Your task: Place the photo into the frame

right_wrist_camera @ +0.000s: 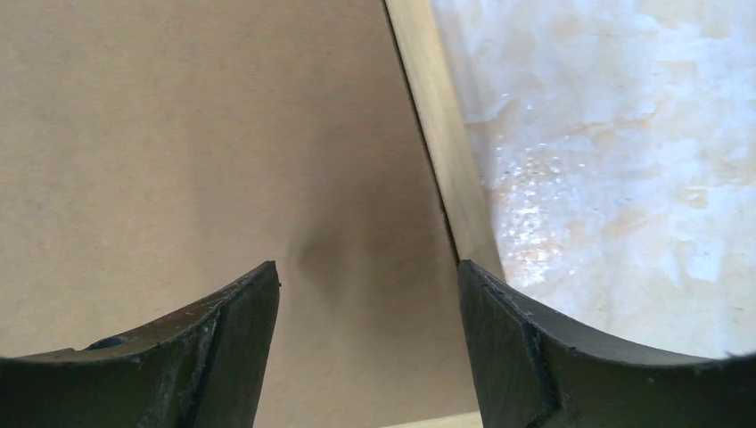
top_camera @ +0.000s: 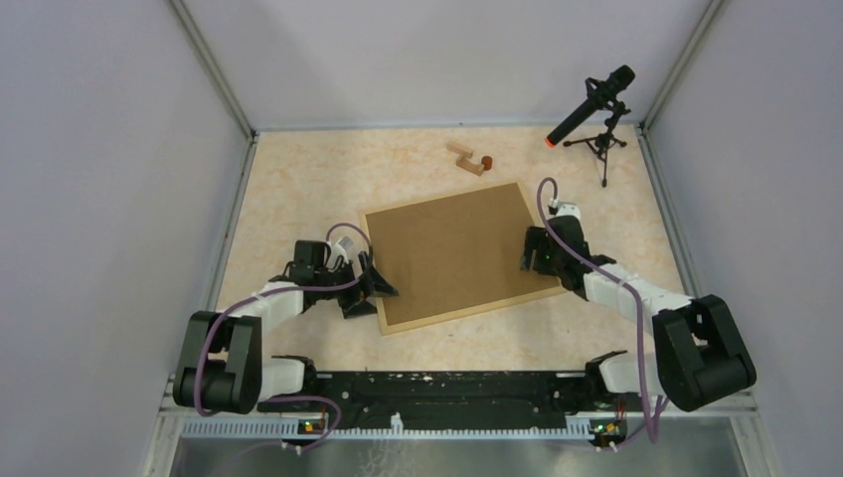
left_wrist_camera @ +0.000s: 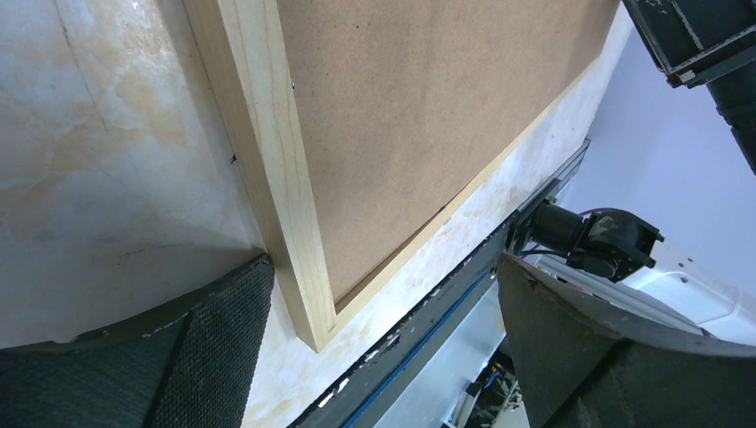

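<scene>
The frame (top_camera: 459, 253) lies flat and face down in the middle of the table, its brown board back up inside pale wood rails. The photo is hidden. My left gripper (top_camera: 370, 288) is open at the frame's near left corner, its jaws astride that corner (left_wrist_camera: 308, 325). My right gripper (top_camera: 529, 260) is open at the frame's right edge, just above the brown board (right_wrist_camera: 205, 160), with the right rail (right_wrist_camera: 446, 160) passing beside the right finger (right_wrist_camera: 526, 348).
Small wooden blocks (top_camera: 467, 159) with a small red-brown piece lie behind the frame. A black microphone on a tripod (top_camera: 599, 127) stands at the back right. Grey walls close in the sides. The black base rail (top_camera: 437, 390) runs along the near edge.
</scene>
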